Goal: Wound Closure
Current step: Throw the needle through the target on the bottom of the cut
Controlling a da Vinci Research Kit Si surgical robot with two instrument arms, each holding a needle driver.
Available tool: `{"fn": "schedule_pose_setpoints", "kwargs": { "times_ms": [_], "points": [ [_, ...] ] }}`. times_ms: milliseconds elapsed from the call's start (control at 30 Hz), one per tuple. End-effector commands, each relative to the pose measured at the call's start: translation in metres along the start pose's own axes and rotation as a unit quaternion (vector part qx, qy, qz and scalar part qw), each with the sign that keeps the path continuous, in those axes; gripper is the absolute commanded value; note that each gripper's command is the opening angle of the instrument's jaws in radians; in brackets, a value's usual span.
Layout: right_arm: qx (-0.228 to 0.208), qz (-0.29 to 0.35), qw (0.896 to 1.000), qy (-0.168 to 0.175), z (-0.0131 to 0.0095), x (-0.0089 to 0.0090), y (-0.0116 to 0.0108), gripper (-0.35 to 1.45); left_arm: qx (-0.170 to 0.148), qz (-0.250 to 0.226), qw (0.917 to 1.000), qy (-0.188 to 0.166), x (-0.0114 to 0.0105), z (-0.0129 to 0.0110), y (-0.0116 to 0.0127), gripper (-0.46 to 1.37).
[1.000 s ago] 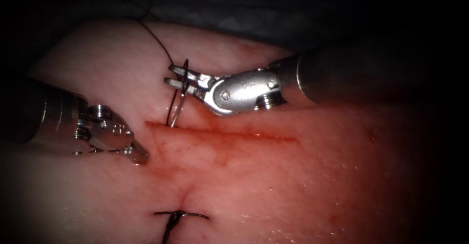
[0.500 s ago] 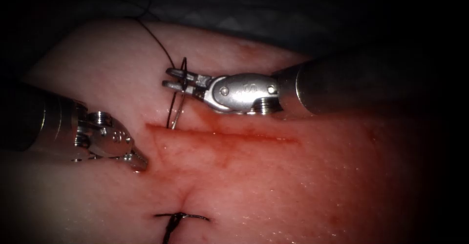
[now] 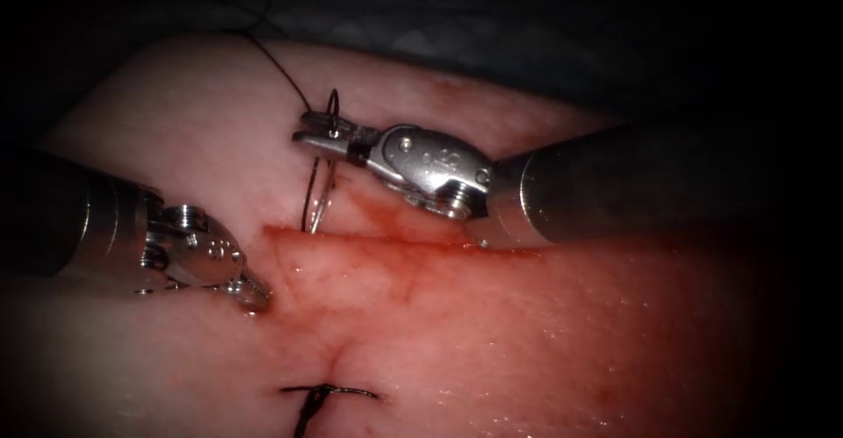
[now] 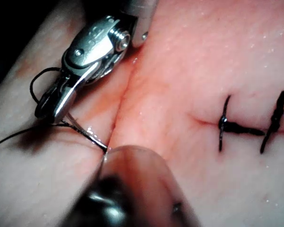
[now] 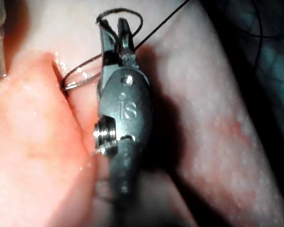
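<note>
Right tool [image 3: 309, 132] is gripping the needle [image 3: 317, 194] near its tail, tip sitting in the cut [image 3: 404, 243]; left tool [image 3: 255, 296] is resting closed, empty, on the tissue [image 3: 544, 333]

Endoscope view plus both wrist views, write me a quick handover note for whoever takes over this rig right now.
Right tool: shut on the needle, gripping it near its thread end, above the cut in the endoscope view.
Needle: its tip enters the tissue at the cut's upper edge, near the left end.
Thread: trails from the needle's end up and away over the tissue.
Left tool: shut, holds nothing, tip resting on the tissue left of the cut.
Done: tied stitches on the closed stretch.
Left: the open stretch of the cut has no stitch yet.
</note>
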Motion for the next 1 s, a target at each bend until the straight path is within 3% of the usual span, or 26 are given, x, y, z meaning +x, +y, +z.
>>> {"fn": "schedule_pose_setpoints", "kwargs": {
  "times_ms": [33,433,500,533,633,1000],
  "points": [
    [-0.002,0.007,1.0,0.003,0.0,0.0002,0.0,-0.35,-0.004,0.0,1.0,0.0,0.0,0.0,0.0,-0.26],
    [-0.012,0.086,0.996,0.007,0.0003,0.0012,0.0003,-0.35,-0.006,0.0,1.0,0.0,0.0,0.0,0.0,-0.28],
    [-0.012,0.119,0.993,0.007,0.0003,0.0012,0.0003,-0.35,-0.006,0.0,1.0,0.0,0.0,0.0,0.0,-0.28],
    [-0.012,0.174,0.985,0.006,0.0003,0.0012,0.0003,-0.35,-0.006,0.0,1.0,0.0,0.0,0.0,0.0,-0.28],
    [-0.013,0.241,0.97,0.007,0.0003,0.0012,0.0002,-0.35,-0.006,0.0,1.0,0.0,0.0,0.0,0.0,-0.28],
    [-0.033,0.286,0.958,0.002,0.0002,0.0017,0.0003,-0.35,-0.006,0.001,1.0,0.0,-0.0001,0.0,0.0,-0.28]
  ]
}}
